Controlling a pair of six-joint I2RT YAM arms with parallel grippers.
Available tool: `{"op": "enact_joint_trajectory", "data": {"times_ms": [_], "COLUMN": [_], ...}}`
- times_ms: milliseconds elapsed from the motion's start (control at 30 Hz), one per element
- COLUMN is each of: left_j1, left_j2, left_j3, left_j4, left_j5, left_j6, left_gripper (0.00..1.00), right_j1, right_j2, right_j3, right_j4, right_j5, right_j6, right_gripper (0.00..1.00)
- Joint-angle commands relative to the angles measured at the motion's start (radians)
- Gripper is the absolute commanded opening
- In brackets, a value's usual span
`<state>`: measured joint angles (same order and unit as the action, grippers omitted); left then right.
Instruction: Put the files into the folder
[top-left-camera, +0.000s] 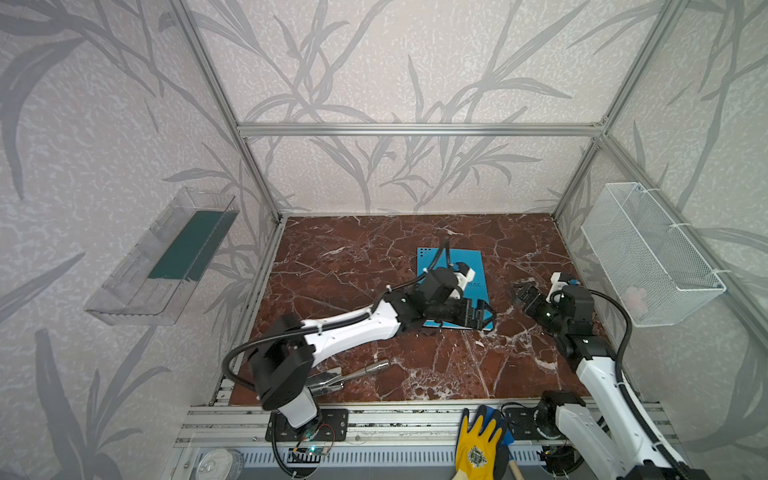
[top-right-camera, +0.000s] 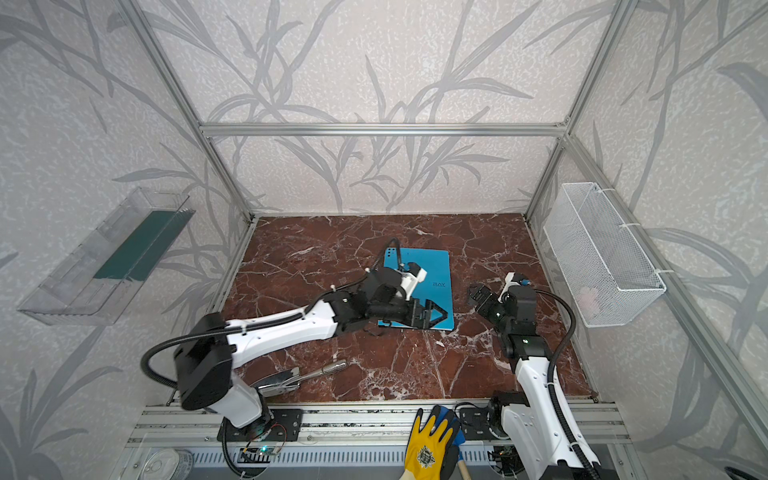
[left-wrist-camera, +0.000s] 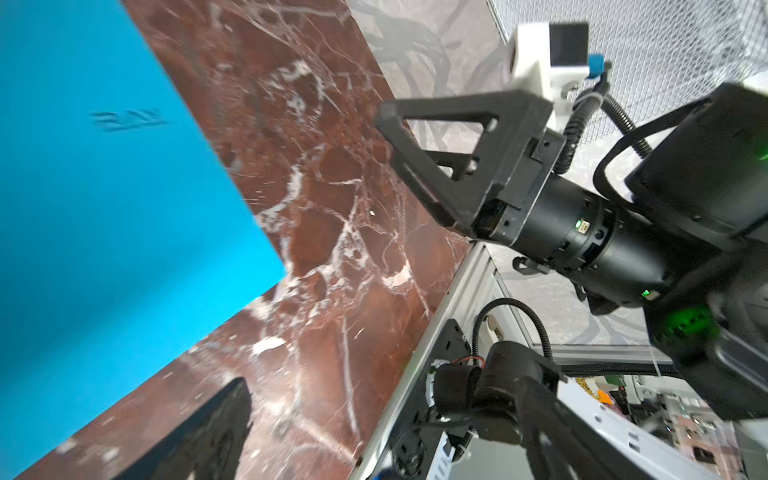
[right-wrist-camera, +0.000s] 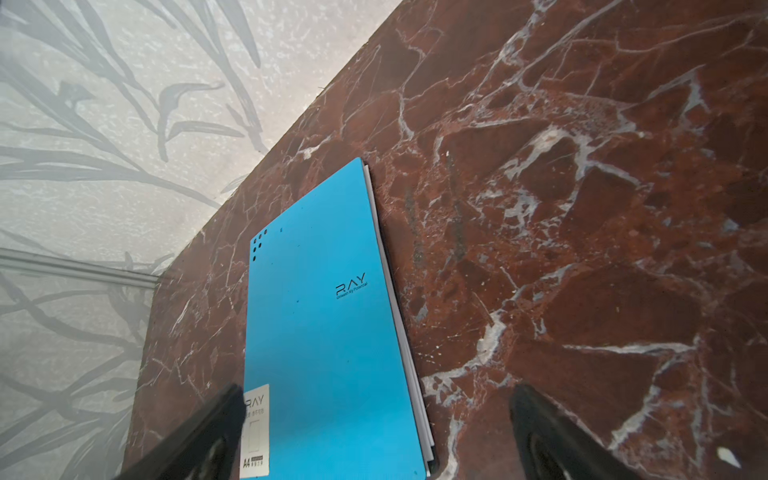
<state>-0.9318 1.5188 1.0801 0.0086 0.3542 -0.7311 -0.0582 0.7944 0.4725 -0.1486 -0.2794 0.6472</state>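
The bright blue folder (top-left-camera: 471, 259) (top-right-camera: 436, 266) lies closed and flat on the marble table, "RAY" print up, with a white label (right-wrist-camera: 255, 428) at one corner. White edges of the files (right-wrist-camera: 409, 357) show along its open long side, inside the cover. My left gripper (top-left-camera: 484, 316) (top-right-camera: 436, 313) hovers open over the folder's near right corner and holds nothing. The folder (left-wrist-camera: 104, 208) fills one side of the left wrist view. My right gripper (top-left-camera: 519, 294) (top-right-camera: 473, 293) stands open just right of the folder, empty. In the right wrist view its jaws (right-wrist-camera: 374, 436) are spread wide and face the folder (right-wrist-camera: 324, 332).
A clear wall tray holding a dark green slab (top-left-camera: 187, 245) hangs at the left. A white mesh basket (top-left-camera: 648, 257) hangs at the right. A metal hand tool (top-left-camera: 353, 374) lies near the front left of the table. A yellow glove (top-left-camera: 478, 444) rests on the front rail.
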Motion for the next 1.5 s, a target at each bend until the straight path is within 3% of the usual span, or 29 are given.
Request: {"op": "enact_joint_trajectory", "data": {"times_ms": [0,100,200,267,333,400,500,767,933,967,1067,1100,1200,1300,1400,1467], "left_j1": [0.125,0.262,0.350,0.376,0.418,0.461,0.521,0.754,0.854,0.856,0.879,0.878,0.889,0.905,0.912,0.931], "left_j2": [-0.233,-0.458,-0.645,-0.738,-0.782,-0.771,-0.702,-0.480,-0.418,-0.403,-0.240,-0.211,-0.166,0.021,0.077,0.028], "left_j3": [-0.191,-0.337,-0.426,-0.498,-0.543,-0.559,-0.615,-0.605,-0.602,-0.649,-0.829,-0.844,-0.782,-0.839,-0.832,-0.771], "left_j4": [-0.001,-0.152,-0.303,-0.294,-0.288,-0.272,-0.115,0.093,0.165,0.260,0.820,0.925,0.844,1.199,1.239,1.039], "left_j5": [-0.101,-0.281,-0.601,-0.807,-0.975,-1.051,-1.140,-1.065,-0.981,-0.989,-0.970,-0.905,-0.782,-0.721,-0.697,-0.685], "left_j6": [0.025,0.041,0.088,0.149,0.176,0.195,0.284,0.335,0.396,0.435,0.537,0.590,0.641,0.689,0.684,0.638], "left_gripper": [0.99,0.99,0.99,0.99,0.99,0.99,0.99,0.99,0.99,0.99,0.99,0.99,0.98,0.96,0.99,0.99], "right_j1": [0.000,0.000,0.000,0.000,0.000,0.000,0.000,0.000,0.000,0.000,0.000,0.000,0.000,0.003,0.005,0.014], "right_j2": [-0.004,0.031,0.087,0.129,0.175,0.211,0.244,0.278,0.388,0.418,0.481,0.503,0.571,0.668,0.686,0.746], "right_j3": [-0.015,-0.025,-0.022,0.002,0.035,0.052,0.037,-0.071,-0.145,-0.158,-0.157,-0.165,-0.196,-0.199,-0.254,-0.276], "right_j4": [0.046,0.102,0.124,0.133,0.148,0.186,0.286,0.565,0.808,0.862,0.928,0.976,1.100,1.190,1.304,1.389], "right_j5": [-0.094,-0.118,-0.060,-0.042,-0.019,-0.011,0.033,0.161,0.214,0.225,0.245,0.249,0.280,0.267,0.187,0.171], "right_j6": [-0.042,-0.040,-0.039,-0.064,-0.106,-0.185,-0.242,-0.448,-0.476,-0.476,-0.520,-0.536,-0.534,-0.539,-0.573,-0.593], "right_gripper": [0.99,0.99,0.99,0.99,0.99,0.99,0.99,0.99,0.99,0.99,0.99,0.99,0.99,0.99,0.99,0.99]}}
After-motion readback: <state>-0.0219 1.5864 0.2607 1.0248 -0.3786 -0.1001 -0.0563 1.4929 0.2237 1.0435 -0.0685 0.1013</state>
